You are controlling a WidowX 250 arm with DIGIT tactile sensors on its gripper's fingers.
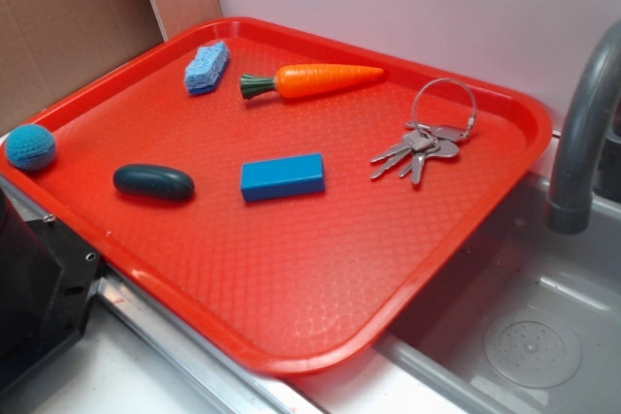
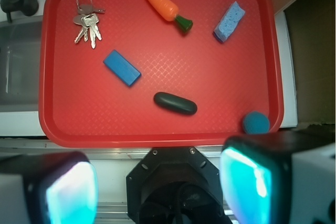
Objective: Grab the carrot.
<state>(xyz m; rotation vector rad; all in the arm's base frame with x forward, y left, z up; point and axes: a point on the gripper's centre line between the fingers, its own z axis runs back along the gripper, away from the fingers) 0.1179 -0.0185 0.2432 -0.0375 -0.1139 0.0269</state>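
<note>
The carrot (image 1: 325, 79) (image 2: 160, 2) is glossy orange with a dark green stem. It lies flat near the far edge of the red tray (image 1: 320, 269) (image 2: 210, 77). In the wrist view my gripper (image 2: 157, 187) hangs high above the near side of the tray, over the robot's black base (image 2: 176, 182). Its two cyan-padded fingers (image 2: 71, 195) stand far apart with nothing between them. The carrot is well away from them, across the whole tray. The exterior view does not show the gripper.
On the tray lie a blue block (image 1: 282, 176), a dark green oval (image 1: 153, 181), a blue sponge (image 1: 207, 67) and a bunch of keys (image 1: 422, 147). A blue knitted ball (image 1: 30, 146) rests at the tray's corner. A grey faucet (image 1: 582, 133) and sink (image 1: 524, 336) flank the tray.
</note>
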